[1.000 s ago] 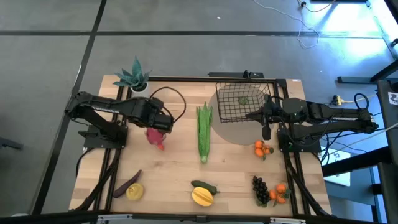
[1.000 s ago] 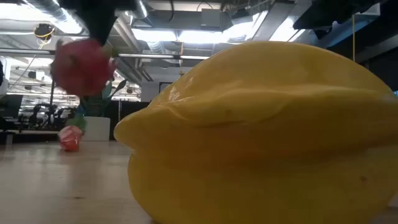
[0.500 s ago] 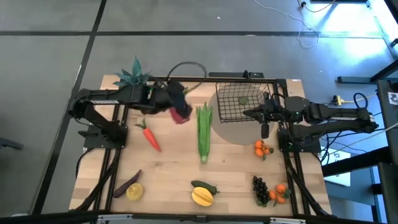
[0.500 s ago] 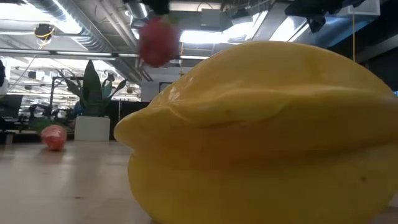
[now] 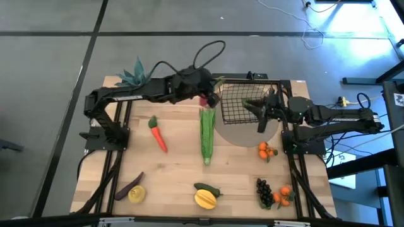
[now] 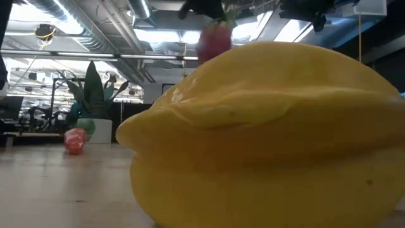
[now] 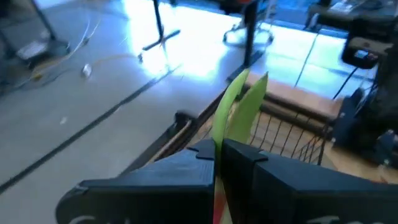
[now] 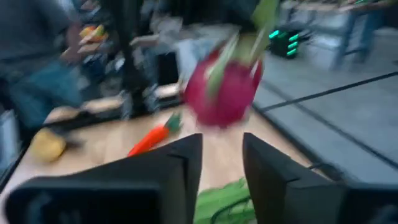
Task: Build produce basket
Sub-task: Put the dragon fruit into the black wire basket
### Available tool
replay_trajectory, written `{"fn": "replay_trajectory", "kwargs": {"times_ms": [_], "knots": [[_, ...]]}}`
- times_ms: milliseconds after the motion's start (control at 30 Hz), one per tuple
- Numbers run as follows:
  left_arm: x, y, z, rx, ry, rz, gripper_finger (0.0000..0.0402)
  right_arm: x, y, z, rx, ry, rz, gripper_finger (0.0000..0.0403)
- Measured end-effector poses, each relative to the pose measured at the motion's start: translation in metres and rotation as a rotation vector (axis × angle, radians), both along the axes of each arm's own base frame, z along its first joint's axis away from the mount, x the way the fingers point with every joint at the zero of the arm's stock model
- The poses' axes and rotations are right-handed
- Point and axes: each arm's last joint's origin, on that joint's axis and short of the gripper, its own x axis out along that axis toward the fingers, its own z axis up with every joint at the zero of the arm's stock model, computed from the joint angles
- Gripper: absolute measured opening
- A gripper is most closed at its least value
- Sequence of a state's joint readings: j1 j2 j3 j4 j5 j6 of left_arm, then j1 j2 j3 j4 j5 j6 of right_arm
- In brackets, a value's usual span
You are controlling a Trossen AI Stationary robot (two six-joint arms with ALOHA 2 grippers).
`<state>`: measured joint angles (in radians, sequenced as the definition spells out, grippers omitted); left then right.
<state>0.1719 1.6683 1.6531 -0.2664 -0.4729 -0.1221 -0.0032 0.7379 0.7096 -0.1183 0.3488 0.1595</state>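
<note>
Plant (image 5: 134, 77): far corner, well behind the left arm's elbow; not part of the load.
Carrot (image 5: 157, 133): on the table, below and behind the left gripper, waiting.
Left gripper (image 5: 206, 98): clamped on the radish (image 5: 204, 99) by its green leaves, carried high just short of the basket (image 5: 247, 101), likely for a drop inside or a handover.
Corn (image 5: 207, 133): lying just beneath that gripper.
Right gripper (image 5: 255, 112): over the basket, fingers parted and empty, facing the radish.
</note>
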Motion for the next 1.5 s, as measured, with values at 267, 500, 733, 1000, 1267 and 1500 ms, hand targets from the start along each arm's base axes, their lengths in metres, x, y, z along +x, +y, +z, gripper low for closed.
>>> {"fn": "replay_trajectory", "kwargs": {"times_ms": [267, 500, 733, 1000, 1267, 1500], "knots": [[0.036, 0.015, -0.021, 0.016, -0.122, -0.128, 0.0, 0.009, -0.011, -0.003, -0.027, 0.007, -0.138, 0.0144], [0.049, 0.016, -0.033, 0.012, -0.146, -0.179, 0.0, 0.01, -0.025, -0.002, -0.117, 0.03, -0.225, 0.0145], [0.053, 0.015, -0.034, 0.013, -0.165, -0.207, 0.0, 0.01, -0.037, 0.001, -0.154, 0.024, -0.202, 0.0145], [0.053, 0.014, -0.034, 0.012, -0.165, -0.208, 0.0, 0.014, -0.044, -0.002, -0.144, 0.021, -0.12, 0.0145], [0.054, 0.01, -0.034, 0.011, -0.165, -0.219, 0.0, 0.026, -0.053, -0.008, -0.14, 0.038, -0.117, 0.0145], [0.054, 0.01, -0.035, 0.01, -0.163, -0.222, 0.0, 0.033, -0.056, -0.013, -0.159, 0.066, -0.101, 0.0113]]}}
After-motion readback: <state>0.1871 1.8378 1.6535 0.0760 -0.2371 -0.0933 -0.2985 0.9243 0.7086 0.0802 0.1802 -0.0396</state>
